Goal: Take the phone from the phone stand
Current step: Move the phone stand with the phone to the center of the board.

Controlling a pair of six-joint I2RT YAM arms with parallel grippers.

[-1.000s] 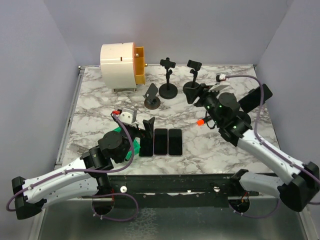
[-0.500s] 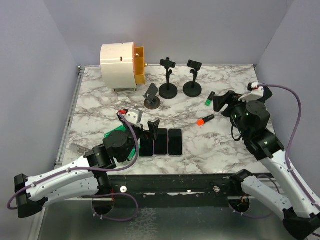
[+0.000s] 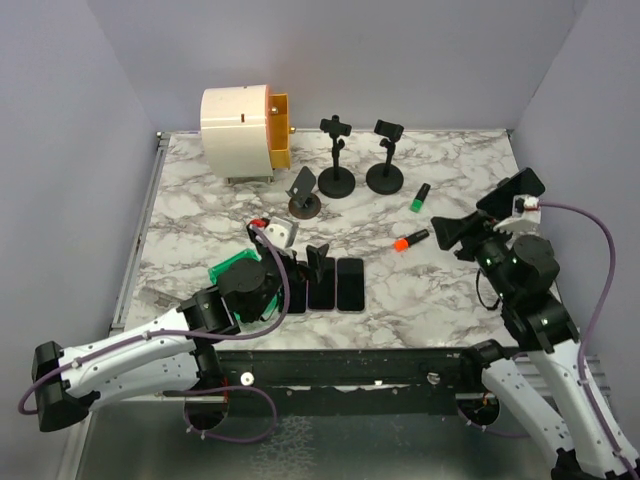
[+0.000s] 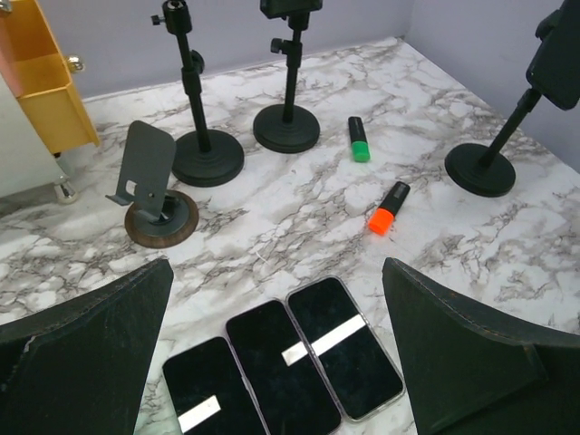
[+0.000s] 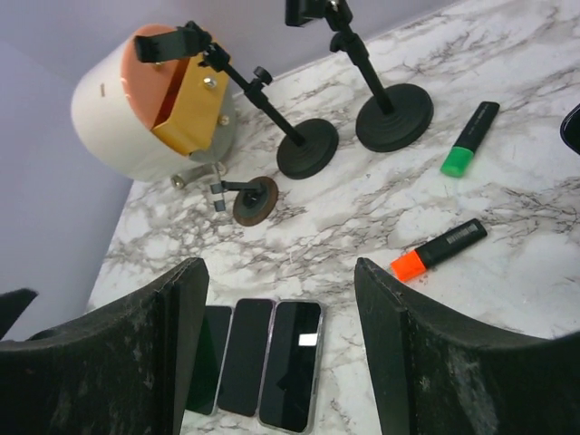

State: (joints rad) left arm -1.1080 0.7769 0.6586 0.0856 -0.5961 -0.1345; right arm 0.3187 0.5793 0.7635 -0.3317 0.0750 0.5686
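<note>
Marble counter (image 3: 200,205): the phone (image 3: 512,190), tilted on its stand (image 4: 480,169), sits just right of the spread, empty right claw (image 3: 452,233), well apart from the spread left claw (image 4: 276,272).

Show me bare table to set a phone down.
Bare marble lies left of the small stand, in front of the white drum, and right of the three phones, nearer than the orange marker. The back row of tall stands is crowded.
</note>
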